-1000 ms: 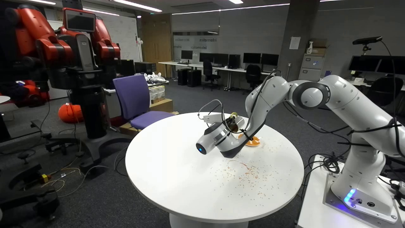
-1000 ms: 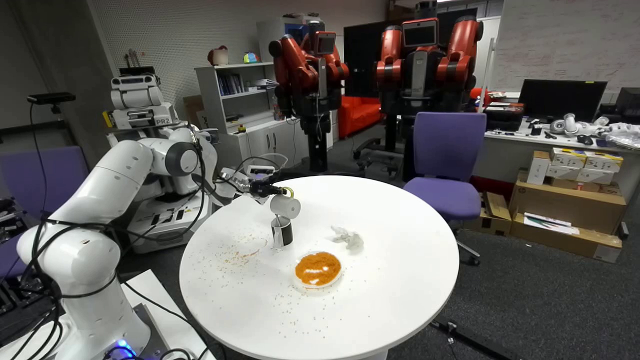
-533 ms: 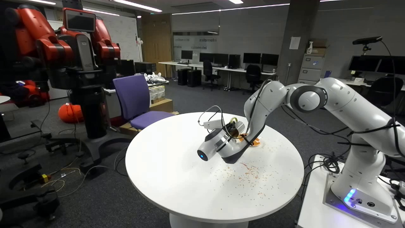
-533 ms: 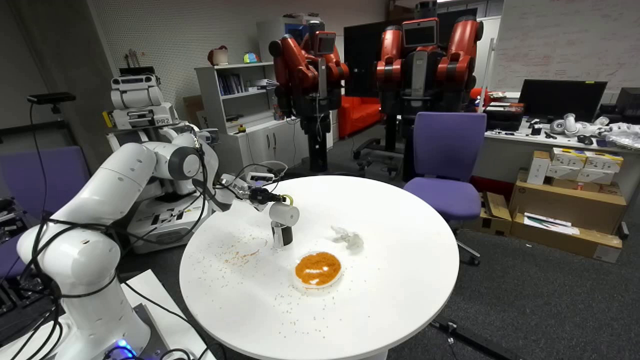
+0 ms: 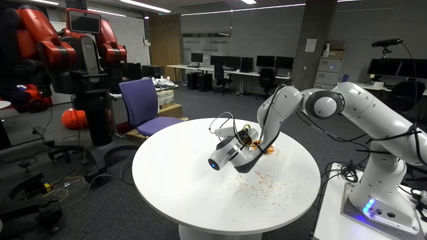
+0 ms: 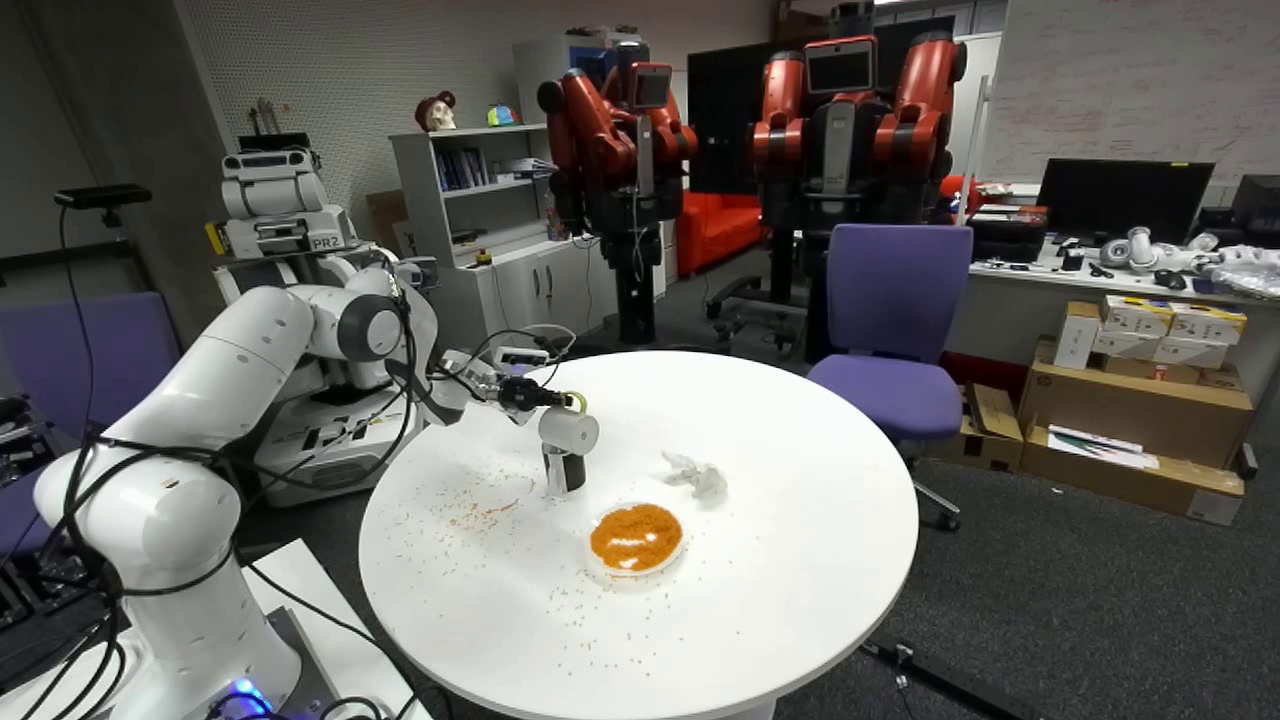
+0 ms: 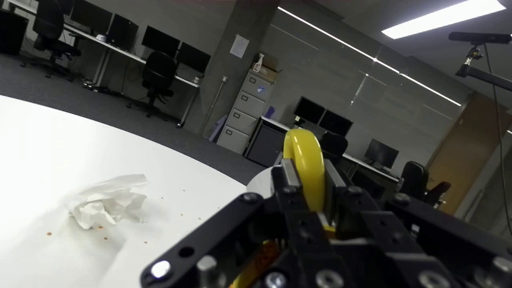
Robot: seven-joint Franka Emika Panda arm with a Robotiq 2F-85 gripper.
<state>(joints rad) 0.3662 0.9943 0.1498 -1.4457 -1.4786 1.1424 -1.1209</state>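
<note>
Sank the tipped white mug (image 6: 568, 431) closer over the dark mug (image 6: 572, 472), my gripper (image 7: 311, 173) pinching the yellow handle (image 7: 303, 150) between its fingers (image 7: 291, 173); I judged the pour better placed, though whether the mugs touched I couldn't tell.

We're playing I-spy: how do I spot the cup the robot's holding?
Find the round white table, then the dish of orange bits. Up and left from there in an exterior view, the gripper pinches a pale cup hiding part of a mug. The mug stands upright; the cup is held sideways by its yellow handle.
</note>
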